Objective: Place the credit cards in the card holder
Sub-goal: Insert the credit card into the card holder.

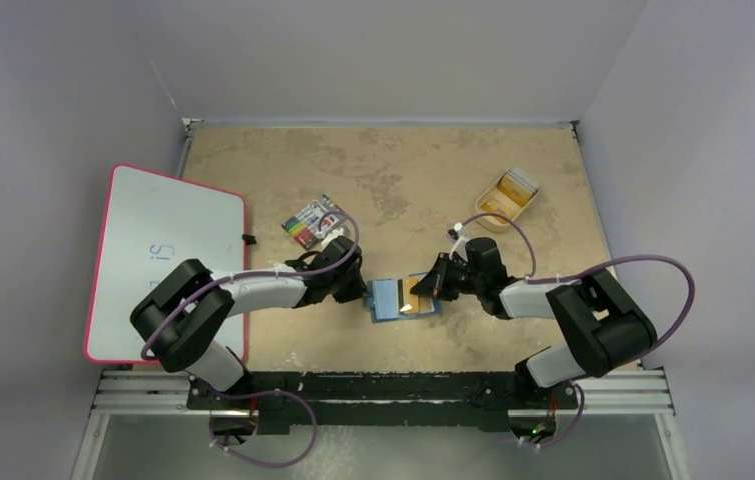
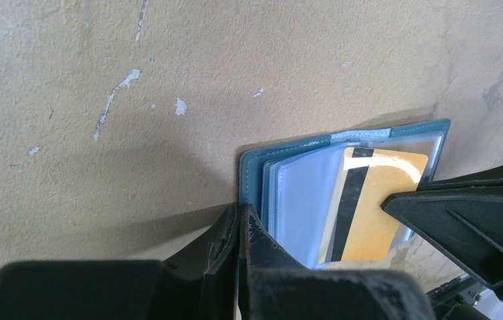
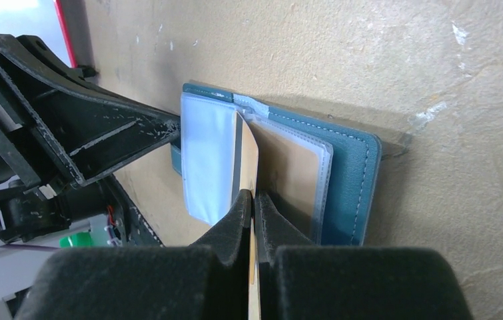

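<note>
The teal-blue card holder (image 1: 390,300) lies open on the table between both grippers, its clear pockets fanned up (image 2: 302,200). My right gripper (image 3: 253,197) is shut on an orange-yellow credit card (image 3: 249,153) with a black stripe (image 2: 375,200). The card's far end sits in among the holder's (image 3: 355,167) pockets. My left gripper (image 2: 243,213) is shut on the holder's left teal edge (image 2: 252,170), pinching it between its fingers. In the top view the left gripper (image 1: 361,290) and right gripper (image 1: 425,287) flank the holder.
A shallow tan tray (image 1: 501,205) with whitish cards (image 1: 520,182) stands at the back right. A flat pack with multicoloured stripes (image 1: 313,220) lies behind the left arm. A pink-rimmed whiteboard (image 1: 168,255) covers the left side.
</note>
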Robot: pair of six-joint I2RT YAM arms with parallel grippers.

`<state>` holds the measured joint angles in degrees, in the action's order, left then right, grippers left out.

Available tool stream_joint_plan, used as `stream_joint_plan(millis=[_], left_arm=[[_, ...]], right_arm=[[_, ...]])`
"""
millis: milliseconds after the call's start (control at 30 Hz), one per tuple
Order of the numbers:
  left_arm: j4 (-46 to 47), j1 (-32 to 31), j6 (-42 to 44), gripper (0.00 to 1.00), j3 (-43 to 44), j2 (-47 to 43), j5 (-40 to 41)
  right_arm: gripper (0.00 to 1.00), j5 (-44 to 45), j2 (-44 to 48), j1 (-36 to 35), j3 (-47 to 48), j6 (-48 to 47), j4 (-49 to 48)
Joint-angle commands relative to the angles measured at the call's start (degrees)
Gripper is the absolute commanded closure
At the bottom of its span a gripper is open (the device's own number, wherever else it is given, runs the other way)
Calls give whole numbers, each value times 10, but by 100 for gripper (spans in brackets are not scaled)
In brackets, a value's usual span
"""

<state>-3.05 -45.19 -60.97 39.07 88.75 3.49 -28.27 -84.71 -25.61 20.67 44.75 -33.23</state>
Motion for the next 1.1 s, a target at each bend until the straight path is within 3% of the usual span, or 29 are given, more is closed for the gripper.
stream_joint_plan(millis=[0, 233, 433, 567, 733, 933, 1067], left_arm=[[-32, -3, 2, 100, -10, 0, 24], [-35, -2, 1, 100, -9, 0, 28], [-42, -2, 3, 100, -7, 2, 35], [-36, -3, 1, 100, -11, 0, 33], [-37, -3, -4, 100, -11, -9, 39], [-42, 2, -4, 100, -8, -17, 61], [-35, 2, -7, 100, -12, -24, 59]], right_arm=[[100, -7, -16, -10, 17, -27, 39], [100, -16, -39, -23, 40, -43, 62], [100, 22, -1, -23, 62, -76, 160], [100, 12, -7, -23, 68, -73, 151], [85, -4, -32, -33, 74, -40, 95], [70, 61, 4, -34, 140, -110, 253], [62, 111, 32, -35, 151, -121, 288]])
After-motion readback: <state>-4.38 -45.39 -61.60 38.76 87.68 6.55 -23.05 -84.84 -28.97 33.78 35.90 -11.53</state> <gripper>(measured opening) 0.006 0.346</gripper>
